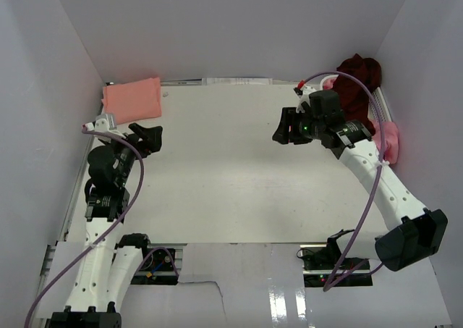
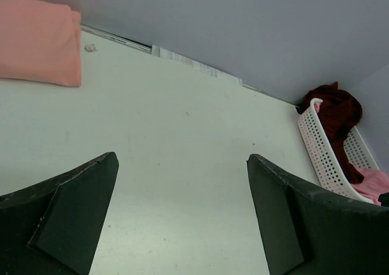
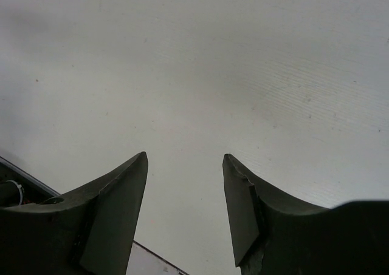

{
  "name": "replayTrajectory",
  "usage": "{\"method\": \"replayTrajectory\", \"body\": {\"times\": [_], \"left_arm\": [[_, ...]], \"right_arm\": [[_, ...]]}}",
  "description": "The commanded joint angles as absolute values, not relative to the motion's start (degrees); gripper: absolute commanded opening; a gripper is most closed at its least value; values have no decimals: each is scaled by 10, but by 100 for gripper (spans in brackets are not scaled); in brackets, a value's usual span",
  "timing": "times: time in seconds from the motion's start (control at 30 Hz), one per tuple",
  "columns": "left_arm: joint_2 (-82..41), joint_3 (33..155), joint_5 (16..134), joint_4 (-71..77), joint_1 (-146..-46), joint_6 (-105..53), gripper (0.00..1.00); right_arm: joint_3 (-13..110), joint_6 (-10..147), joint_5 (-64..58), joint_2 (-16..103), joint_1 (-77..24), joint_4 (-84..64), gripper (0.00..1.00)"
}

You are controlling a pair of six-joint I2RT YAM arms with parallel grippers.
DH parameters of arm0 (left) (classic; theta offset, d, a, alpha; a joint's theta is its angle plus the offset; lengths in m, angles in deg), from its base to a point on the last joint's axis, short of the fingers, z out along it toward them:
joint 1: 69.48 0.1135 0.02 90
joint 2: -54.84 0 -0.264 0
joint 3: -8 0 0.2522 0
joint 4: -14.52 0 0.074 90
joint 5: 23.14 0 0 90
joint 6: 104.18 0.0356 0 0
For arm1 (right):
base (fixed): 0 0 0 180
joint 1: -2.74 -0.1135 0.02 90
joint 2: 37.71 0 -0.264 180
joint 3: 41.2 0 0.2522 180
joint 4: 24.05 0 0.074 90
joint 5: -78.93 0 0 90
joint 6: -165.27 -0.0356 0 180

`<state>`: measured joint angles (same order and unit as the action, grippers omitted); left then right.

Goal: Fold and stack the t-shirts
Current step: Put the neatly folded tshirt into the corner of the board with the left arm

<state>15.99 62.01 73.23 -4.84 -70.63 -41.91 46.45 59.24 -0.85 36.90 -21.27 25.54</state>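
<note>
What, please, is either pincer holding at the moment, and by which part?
Nothing is held. The left pincer and the right pincer are both open, with no cloth between their fingers.

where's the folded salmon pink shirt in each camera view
Top external: the salmon-pink t-shirt lies folded at the table's far left corner.
Left wrist: the salmon-pink t-shirt is in the upper left corner of the picture.
Right wrist: not in it; only bare table shows past the gripper.
Shared landmark: the dark maroon t-shirt draped in the white basket, at far right in the top and left wrist views.
</note>
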Motion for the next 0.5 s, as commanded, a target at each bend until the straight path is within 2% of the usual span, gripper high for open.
{"method": "replayTrajectory", "body": {"times": [0.0, 0.17, 0.33, 0.47], "left_arm": [[189, 621, 769, -109, -708, -426, 98], [227, 634, 801, -117, -715, -437, 98], [240, 643, 822, -113, -715, -456, 98], [249, 645, 823, -119, -715, -445, 98]], "right_arm": [[444, 578, -48, 309, -210, 222, 59], [442, 567, -97, 278, -210, 228, 58], [431, 594, -81, 246, -210, 224, 58], [421, 603, -74, 212, -210, 221, 72]]}}
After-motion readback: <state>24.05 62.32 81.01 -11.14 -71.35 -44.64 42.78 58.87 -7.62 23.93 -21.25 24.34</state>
